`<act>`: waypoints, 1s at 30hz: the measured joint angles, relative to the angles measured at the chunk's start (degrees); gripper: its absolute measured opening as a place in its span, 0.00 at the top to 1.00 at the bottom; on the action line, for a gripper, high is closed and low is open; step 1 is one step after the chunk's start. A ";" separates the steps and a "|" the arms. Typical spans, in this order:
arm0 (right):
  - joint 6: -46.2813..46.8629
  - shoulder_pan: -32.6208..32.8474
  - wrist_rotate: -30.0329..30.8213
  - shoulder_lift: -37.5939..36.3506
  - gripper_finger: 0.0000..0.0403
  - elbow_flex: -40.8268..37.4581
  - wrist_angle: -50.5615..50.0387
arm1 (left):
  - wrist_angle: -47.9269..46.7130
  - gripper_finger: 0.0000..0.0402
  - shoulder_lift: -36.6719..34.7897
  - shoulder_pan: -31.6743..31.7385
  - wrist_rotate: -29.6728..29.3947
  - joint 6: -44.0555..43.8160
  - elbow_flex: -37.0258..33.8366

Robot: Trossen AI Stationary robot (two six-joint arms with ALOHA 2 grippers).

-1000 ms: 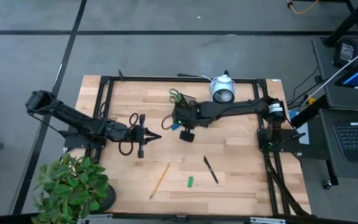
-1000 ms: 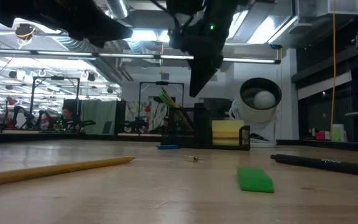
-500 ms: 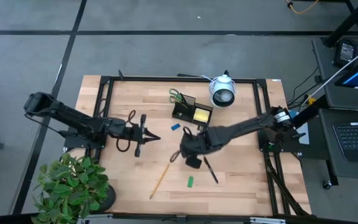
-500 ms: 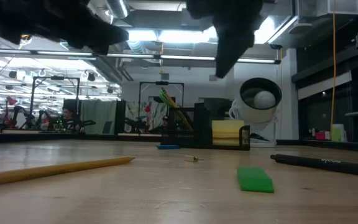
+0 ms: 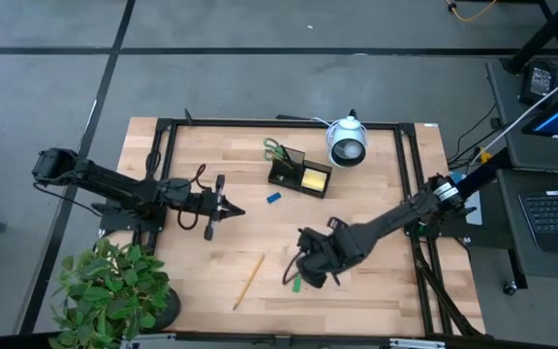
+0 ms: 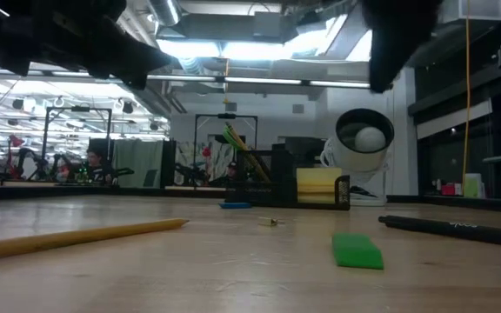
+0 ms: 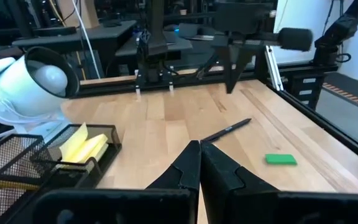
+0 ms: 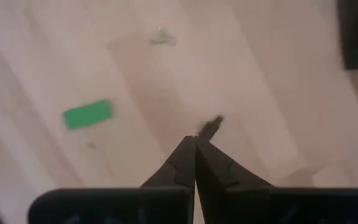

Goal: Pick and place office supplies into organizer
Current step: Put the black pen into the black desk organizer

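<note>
The black mesh organizer (image 5: 298, 174) stands at the far middle of the table, holding the yellow sticky-note pad (image 5: 313, 178) and the green-handled scissors (image 5: 275, 149). A blue piece (image 5: 273, 198) lies just in front of it. Near the front edge lie a wooden pencil (image 5: 249, 279), a green piece (image 5: 296, 282) and a black pen (image 7: 229, 129). My right gripper (image 8: 195, 140) is shut and hovers above the pen, whose end (image 8: 211, 127) shows past the fingertips, with the green piece (image 8: 87, 114) beside it. My left gripper (image 7: 199, 147) is shut and waits at the table's left.
A white round lens-faced device (image 5: 347, 141) stands to the right of the organizer. A potted plant (image 5: 114, 291) sits at the near left corner. The black frame rails (image 5: 163, 155) run along the table's sides. Bare wood lies between the two grippers.
My right gripper has swung from above the organizer toward the table's near edge and now hangs over the pen and the green piece. My left gripper has drawn back a little toward the table's left. No object on the table has moved.
</note>
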 joint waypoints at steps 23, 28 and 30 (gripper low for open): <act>21.53 3.58 -5.48 -3.04 0.99 -17.85 15.20 | 0.40 0.99 0.00 -0.13 2.05 -2.86 0.00; 23.71 2.88 -5.48 -4.20 0.93 -20.08 15.44 | 0.43 1.00 0.00 -0.13 2.03 -3.02 0.00; 23.67 2.49 -5.49 -4.20 0.89 -20.61 16.02 | 0.44 0.99 0.00 -0.12 2.03 -3.39 0.00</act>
